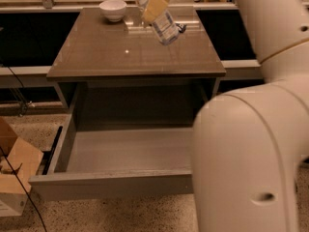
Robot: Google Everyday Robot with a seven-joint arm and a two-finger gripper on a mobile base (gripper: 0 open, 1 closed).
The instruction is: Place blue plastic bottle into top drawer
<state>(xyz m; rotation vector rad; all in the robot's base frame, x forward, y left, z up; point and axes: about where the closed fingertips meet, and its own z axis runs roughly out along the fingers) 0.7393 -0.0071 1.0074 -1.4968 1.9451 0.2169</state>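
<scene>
High frontal view down past own arm point(251, 168): table point(135, 57), drawer point(111, 185), fingers point(154, 6) at top.

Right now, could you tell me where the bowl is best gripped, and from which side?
Probably its near rim, from above: the bowl stands upright, mouth open upward. The claw holds the bottle tilted over the table.
</scene>
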